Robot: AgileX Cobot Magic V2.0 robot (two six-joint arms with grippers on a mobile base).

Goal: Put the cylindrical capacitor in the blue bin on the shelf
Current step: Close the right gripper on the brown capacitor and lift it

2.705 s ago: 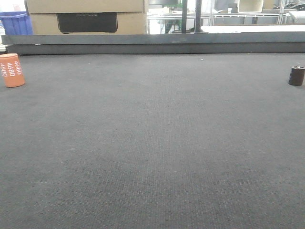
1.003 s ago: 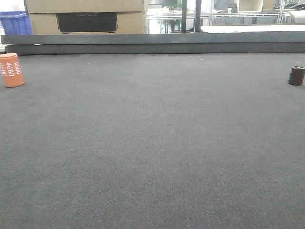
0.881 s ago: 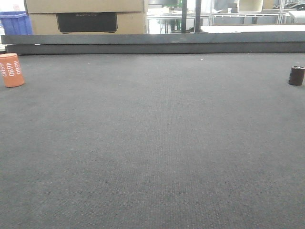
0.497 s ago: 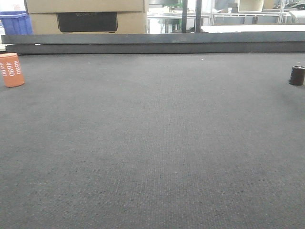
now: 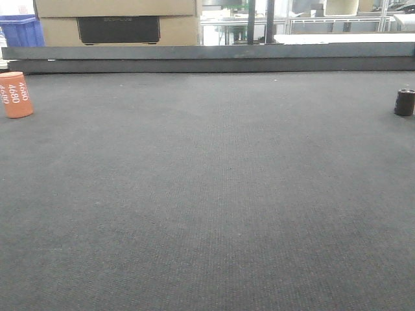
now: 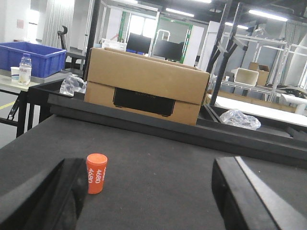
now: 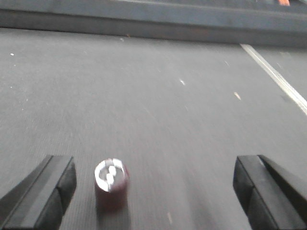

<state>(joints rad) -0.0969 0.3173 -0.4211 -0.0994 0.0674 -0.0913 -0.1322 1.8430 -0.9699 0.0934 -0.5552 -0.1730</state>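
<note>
The cylindrical capacitor (image 5: 404, 102), dark maroon with a silver top, stands upright at the mat's far right edge. In the right wrist view the capacitor (image 7: 111, 184) sits between the fingers of my open right gripper (image 7: 153, 191), close to the left finger (image 7: 45, 189) and apart from it. My left gripper (image 6: 148, 201) is open and holds nothing. A blue bin (image 6: 31, 57) rests on a table beyond the mat at the left, also seen as the blue bin (image 5: 19, 29) in the front view. Metal shelf racks (image 6: 261, 48) stand in the background at the right.
An orange cylinder marked 4680 (image 5: 15, 94) stands at the mat's left edge, just ahead of the left finger (image 6: 45, 201) in the left wrist view. A cardboard box (image 6: 144, 88) and a raised dark ledge (image 5: 207, 58) line the mat's far side. A plastic bottle (image 6: 24, 69) stands by the bin.
The front view has drifted very slightly. Both cylinders stand where they were, and no gripper enters that view.
</note>
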